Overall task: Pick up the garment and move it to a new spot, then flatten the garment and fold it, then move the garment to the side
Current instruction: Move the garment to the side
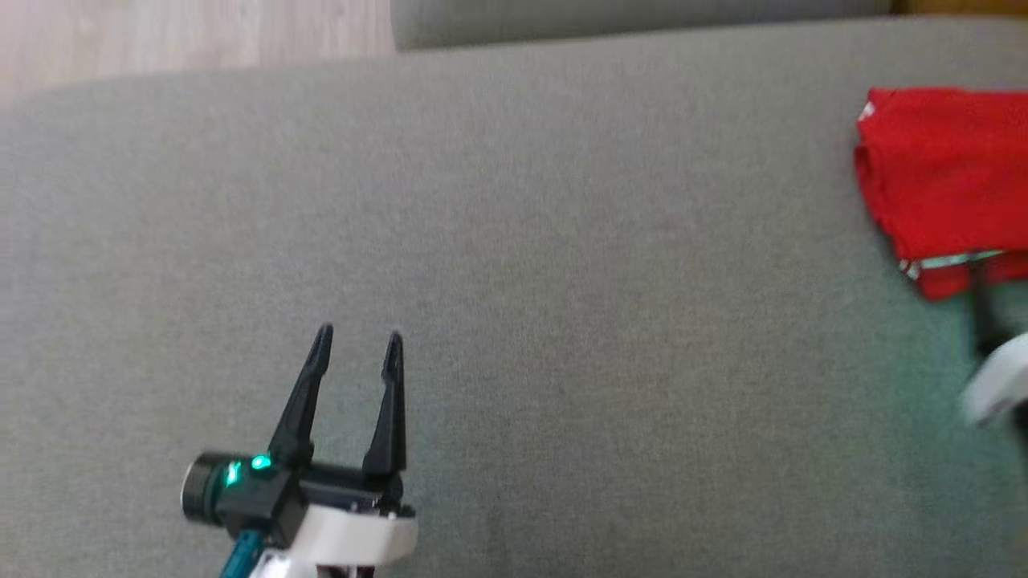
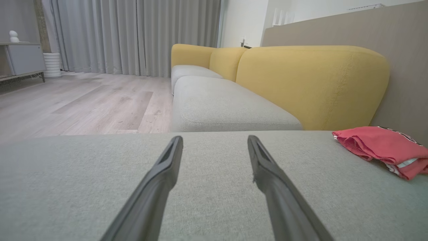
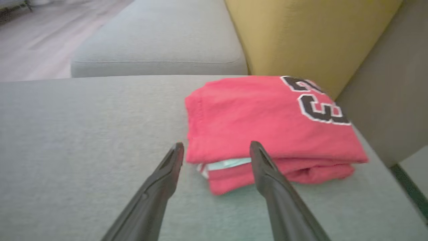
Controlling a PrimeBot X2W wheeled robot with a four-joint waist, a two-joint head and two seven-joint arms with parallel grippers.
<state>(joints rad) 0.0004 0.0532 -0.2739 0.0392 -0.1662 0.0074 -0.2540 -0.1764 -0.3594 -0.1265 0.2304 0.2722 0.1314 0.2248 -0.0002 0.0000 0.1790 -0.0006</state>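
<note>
So, red knit garment (image 3: 267, 117): folded into a thick, roughly square stack with black, white-edged lettering on top and a pale inner strip at its near edge. It lies flat at the far right of the seat, close to the backrest.
Right hand (image 3: 216, 144): two long dark fingers spread wide, tips at the garment's near edge. Nothing is pinched between them, and I cannot tell if they touch the cloth.
Left hand (image 1: 359, 333): fingers parted, empty, low over bare cushion, well apart from the garment.
Grey woven seat cushion (image 1: 562, 241): broad, flat and fine-textured, probably grippy enough to stop the stack sliding.
Yellow upholstered backrest (image 2: 311, 83): rounded, with a stitched seam, just behind the garment.
Pale wood plank floor (image 2: 83, 103): beyond the cushion.
Step in hand: apparently letting go after the side placement, so the task looks nearly done.
Doing it well: with fingers wide, lift slightly clear of the cloth, then back out along their own line so no tip snags the soft top layer and drags the fold open.
</note>
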